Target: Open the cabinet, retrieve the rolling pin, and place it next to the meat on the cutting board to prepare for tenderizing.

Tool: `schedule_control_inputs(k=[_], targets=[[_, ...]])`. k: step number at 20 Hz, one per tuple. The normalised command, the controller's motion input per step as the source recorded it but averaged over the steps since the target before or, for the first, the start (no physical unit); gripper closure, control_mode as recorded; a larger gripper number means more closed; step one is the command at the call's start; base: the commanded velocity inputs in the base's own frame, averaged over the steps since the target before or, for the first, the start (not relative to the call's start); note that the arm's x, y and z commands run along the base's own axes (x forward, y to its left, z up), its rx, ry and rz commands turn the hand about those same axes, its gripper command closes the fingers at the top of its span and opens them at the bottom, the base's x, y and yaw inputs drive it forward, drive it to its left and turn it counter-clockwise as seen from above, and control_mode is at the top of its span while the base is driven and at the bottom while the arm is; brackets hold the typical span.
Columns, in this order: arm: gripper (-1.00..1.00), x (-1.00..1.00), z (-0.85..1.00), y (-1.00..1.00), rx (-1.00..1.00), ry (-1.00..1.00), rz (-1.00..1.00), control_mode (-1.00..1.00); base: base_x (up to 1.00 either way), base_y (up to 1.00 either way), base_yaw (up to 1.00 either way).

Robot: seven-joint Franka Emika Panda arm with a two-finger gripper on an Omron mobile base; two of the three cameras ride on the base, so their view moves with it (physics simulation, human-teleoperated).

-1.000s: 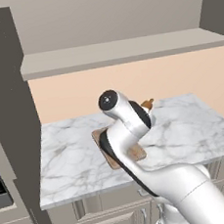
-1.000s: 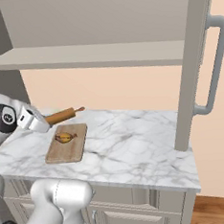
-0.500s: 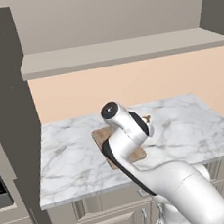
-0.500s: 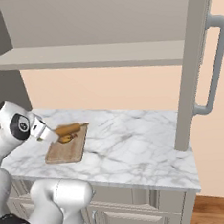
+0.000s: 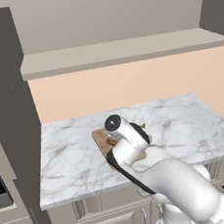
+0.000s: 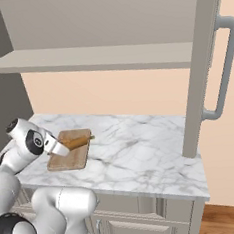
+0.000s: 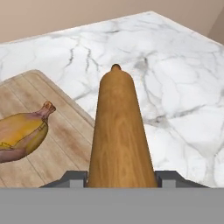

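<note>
Gripper [image 6: 61, 148], low over the cutting board [image 6: 67, 159], is clamped on the rolling pin [image 6: 77, 141]; in the hand view the pin [image 7: 119, 131] runs straight out from between the two dark fingertips [image 7: 74, 178], its knob end pointing across the marble counter [image 7: 175, 87]; beside it on the board [image 7: 61, 144] lies the meat [image 7: 19, 133], apart from the pin, not touching; the cabinet door [image 6: 205, 66] stands swung wide with its long bar handle [image 6: 223, 69] showing, so opening and retrieval look done; the step in hand, as I judge it, is the placing; whether the pin already rests on the wood I cannot tell; the next move calls for lowering it flat onto the board's free strip next to the meat, without nudging the meat, then letting go and lifting away.
</note>
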Motion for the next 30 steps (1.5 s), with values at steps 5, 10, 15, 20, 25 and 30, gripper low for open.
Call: schedule_control_inputs(k=[5,10,15,20,25,30], targets=[[1.0,0.2,-0.51,0.0,0.0,0.0,0.0,-1.0,0.0,0.0,0.0],[1.0,0.2,-0.37,0.04,0.0,-0.01,0.0,-1.0,0.0,0.0,0.0],[1.0,0.03,-0.28,0.05,-0.04,0.01,0.0,-1.0,0.0,0.0,0.0],[1.0,0.13,-0.21,0.14,0.0,0.0,0.0,-1.0,0.0,0.0,0.0],[1.0,0.16,-0.12,0.06,0.0,0.0,0.0,-1.0,0.0,0.0,0.0],[-1.0,0.02,-0.26,0.03,0.0,0.01,0.0,-1.0,0.0,0.0,0.0]])
